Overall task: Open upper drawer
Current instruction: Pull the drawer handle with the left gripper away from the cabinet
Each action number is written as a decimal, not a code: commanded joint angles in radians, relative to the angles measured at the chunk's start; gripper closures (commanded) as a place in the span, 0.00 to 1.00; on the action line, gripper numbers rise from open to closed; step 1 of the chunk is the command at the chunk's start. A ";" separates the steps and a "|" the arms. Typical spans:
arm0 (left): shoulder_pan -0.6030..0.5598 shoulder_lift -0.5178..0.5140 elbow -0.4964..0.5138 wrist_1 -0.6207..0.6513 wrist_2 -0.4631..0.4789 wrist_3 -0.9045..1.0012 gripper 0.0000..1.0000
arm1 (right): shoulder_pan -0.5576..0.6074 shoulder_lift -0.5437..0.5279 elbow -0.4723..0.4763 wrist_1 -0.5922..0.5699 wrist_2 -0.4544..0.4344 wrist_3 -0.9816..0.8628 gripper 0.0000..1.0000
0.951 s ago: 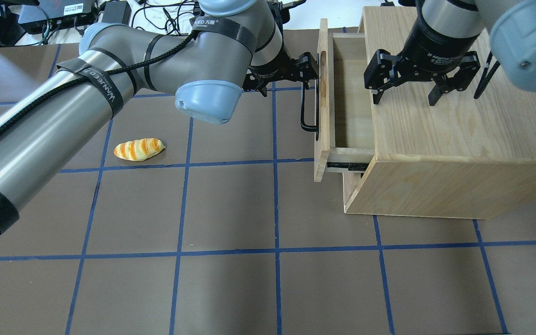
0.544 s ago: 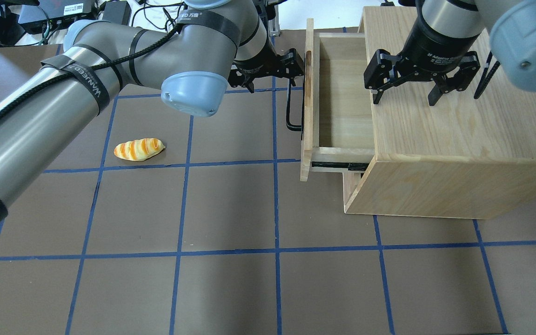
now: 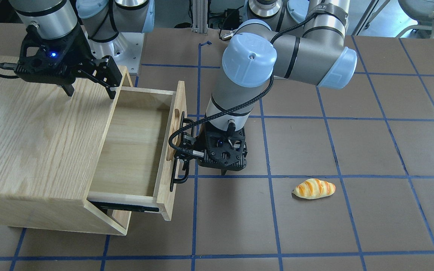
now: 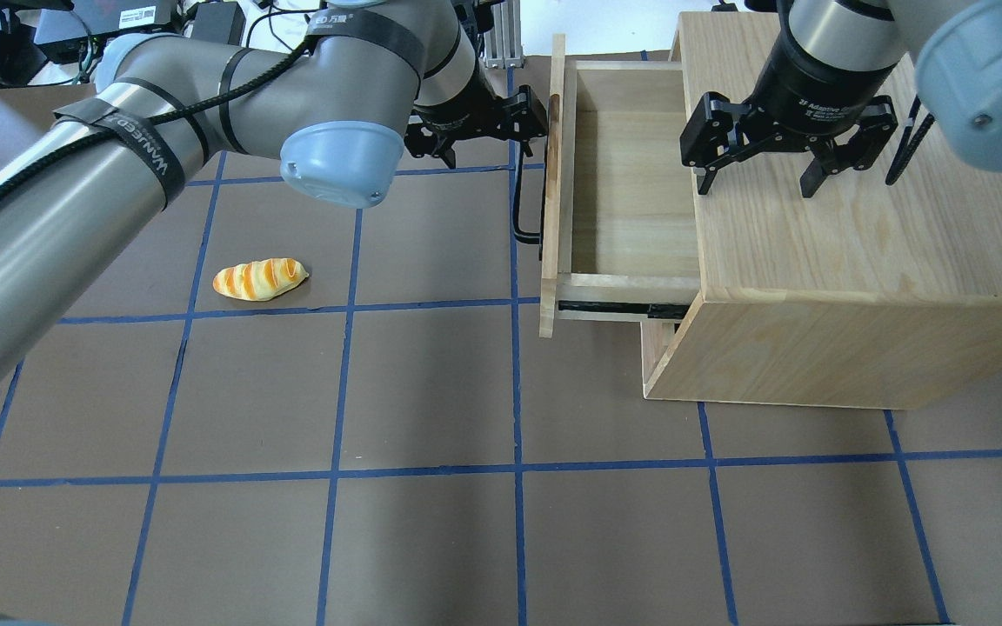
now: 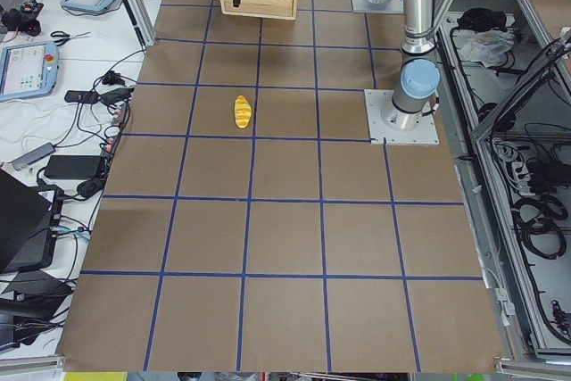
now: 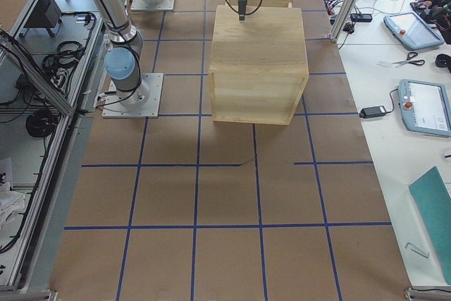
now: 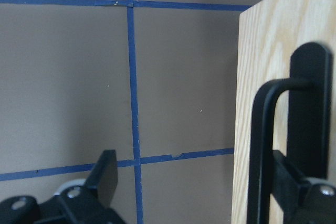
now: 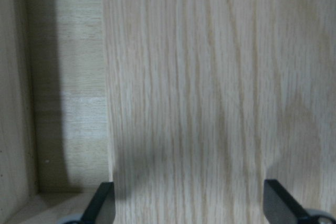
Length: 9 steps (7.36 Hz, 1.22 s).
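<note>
The upper drawer [image 4: 631, 174] stands pulled well out of the oak cabinet [image 4: 858, 243], its inside bare; it also shows in the front view [image 3: 134, 150]. Its black bar handle [image 4: 520, 204] is on the front panel [image 4: 551, 174]. My left gripper [image 4: 492, 139] points down at the handle, jaws wide apart. In the left wrist view one finger [image 7: 294, 182] sits behind the handle bar [image 7: 262, 145] and the other finger [image 7: 105, 174] is over the mat. My right gripper [image 4: 758, 178] hangs open just above the cabinet top near its drawer-side edge and holds nothing.
A toy bread loaf [image 4: 259, 279] lies on the brown mat with blue grid lines, left of the drawer. The left arm's elbow [image 4: 340, 165] hangs over the mat beside the drawer front. Cables and boxes [image 4: 101, 26] sit beyond the far edge.
The drawer has slid further out of the cabinet, toward the overhead view's left. My left gripper and arm moved the same way with the handle. The right gripper has not moved.
</note>
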 commanded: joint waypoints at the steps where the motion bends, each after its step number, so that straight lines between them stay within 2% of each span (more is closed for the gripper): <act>1: 0.014 0.001 0.001 -0.009 0.000 0.037 0.00 | 0.000 0.000 0.000 0.000 0.001 0.000 0.00; 9: 0.076 0.001 0.008 -0.024 0.002 0.111 0.00 | 0.000 0.000 0.000 0.000 0.001 0.000 0.00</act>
